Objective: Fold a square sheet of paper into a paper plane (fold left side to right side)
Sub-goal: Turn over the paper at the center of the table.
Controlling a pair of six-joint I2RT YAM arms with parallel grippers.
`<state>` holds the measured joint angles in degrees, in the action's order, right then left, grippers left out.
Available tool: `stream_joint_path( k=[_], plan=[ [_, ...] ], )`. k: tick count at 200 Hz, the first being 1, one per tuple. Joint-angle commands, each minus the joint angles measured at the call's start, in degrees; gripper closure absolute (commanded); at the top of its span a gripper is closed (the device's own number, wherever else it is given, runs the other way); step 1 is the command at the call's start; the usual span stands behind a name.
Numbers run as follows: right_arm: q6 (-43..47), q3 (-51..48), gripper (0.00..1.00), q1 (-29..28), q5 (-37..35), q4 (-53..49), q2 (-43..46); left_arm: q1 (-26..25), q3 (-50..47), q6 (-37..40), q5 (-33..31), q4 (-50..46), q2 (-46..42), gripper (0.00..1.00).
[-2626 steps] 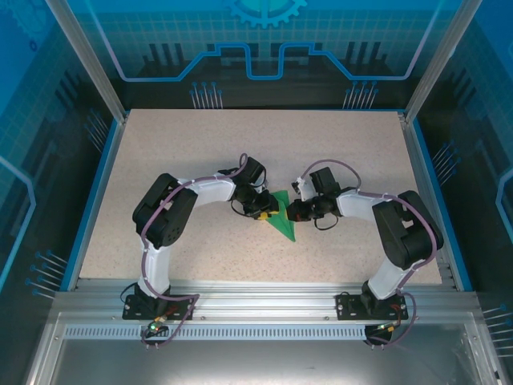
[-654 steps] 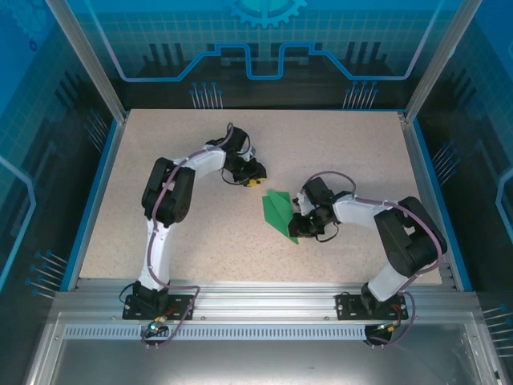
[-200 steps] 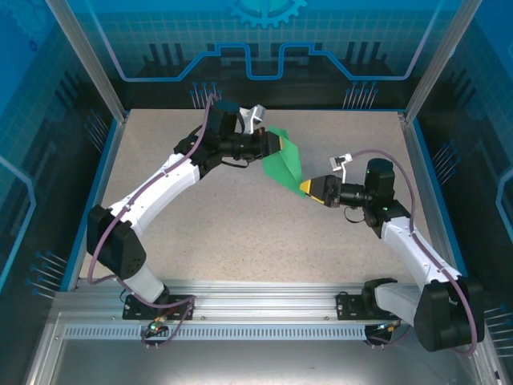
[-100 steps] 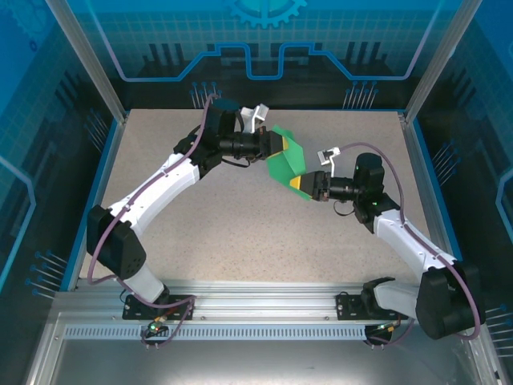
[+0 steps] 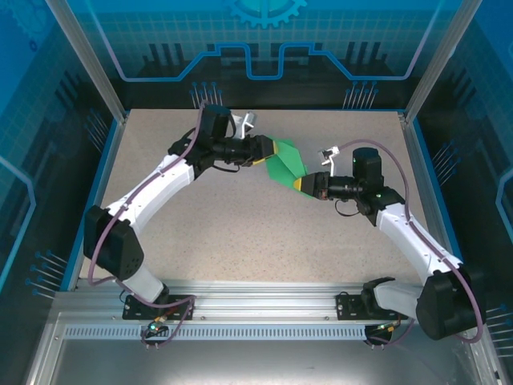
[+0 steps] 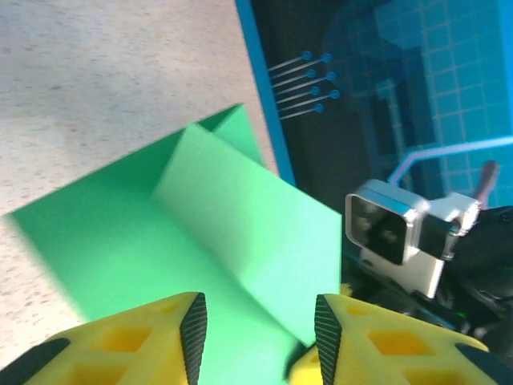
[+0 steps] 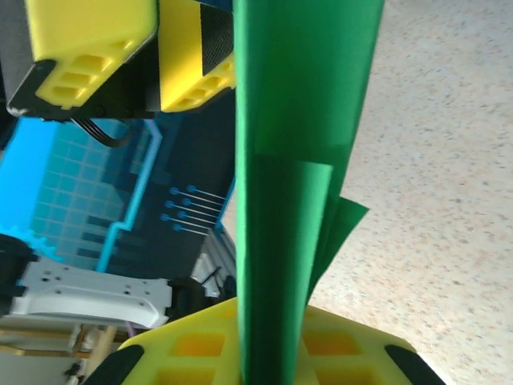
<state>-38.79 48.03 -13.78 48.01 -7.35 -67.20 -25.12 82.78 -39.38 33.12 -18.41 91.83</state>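
The square sheet of paper, bright green and folded into a narrow pointed shape with loose flaps, hangs in the air over the far middle of the table. My right gripper is shut on its lower right end; in the right wrist view the paper stands edge-on out of the shut gripper. My left gripper is at the paper's upper left end. In the left wrist view the gripper is open, and the paper lies just beyond the pads.
The two arms reach toward each other over the far half of the speckled table. The blue rim and dark back wall lie close behind the paper. The right arm's wrist camera sits just past the left fingers.
My right gripper has closed on the paper's lower end. My left gripper has let go, opened, and drawn slightly back to the left.
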Motion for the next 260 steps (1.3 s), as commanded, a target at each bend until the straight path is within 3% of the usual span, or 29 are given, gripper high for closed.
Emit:
stream_joint_path(
  k=[1, 16, 36, 77, 93, 125, 173, 200, 222, 233, 260],
  plan=[
    [13.19, 5.48, 0.87, -1.62, -8.48, -19.08, 1.47, 2.50, -1.74, 4.68, -4.12, -4.87, -6.37, 0.50],
    [18.53, 7.98, 0.89, -3.11, -15.51, -26.54, 1.04, 3.13, -2.39, 7.59, -8.75, -8.05, -9.63, 0.46],
    [24.52, 11.99, 0.90, -7.83, -31.11, -35.88, -0.59, 3.15, -4.23, 10.25, -16.02, -11.65, -13.84, 0.43],
    [29.69, 20.21, 0.92, -24.89, -70.39, -48.44, -9.01, 3.17, -12.07, 9.26, -29.00, -11.90, -22.22, 0.41],
    [30.77, 23.54, 0.92, -30.56, -82.57, -52.19, -14.36, 3.16, -14.23, 8.76, -34.15, -12.69, -24.95, 0.40],
    [32.68, 28.76, 0.92, -38.55, -100.45, -57.83, -26.14, 3.16, -16.59, 8.25, -40.26, -14.19, -28.50, 0.37],
    [31.89, 32.11, 0.91, -44.08, -113.53, -61.75, -41.82, 3.16, -18.19, 7.91, -41.67, -14.71, -30.26, 0.35],
    [26.13, 34.35, 0.91, -46.08, -117.00, -66.28, -50.18, 3.15, -18.60, 7.86, -41.54, -15.20, -30.18, 0.35],
    [22.79, 35.29, 0.88, -48.19, -115.74, -68.51, -53.61, 3.28, -19.05, 7.73, -41.65, -15.33, -30.46, 0.35],
    [22.74, 35.08, 0.83, -49.74, -113.92, -67.71, -53.83, 3.30, -19.15, 7.90, -41.48, -15.42, -30.35, 0.35],
    [25.21, 32.90, 0.54, -52.99, -105.99, -62.98, -51.43, 3.25, -19.67, 7.87, -41.06, -15.58, -30.03, 0.35]
  ],
)
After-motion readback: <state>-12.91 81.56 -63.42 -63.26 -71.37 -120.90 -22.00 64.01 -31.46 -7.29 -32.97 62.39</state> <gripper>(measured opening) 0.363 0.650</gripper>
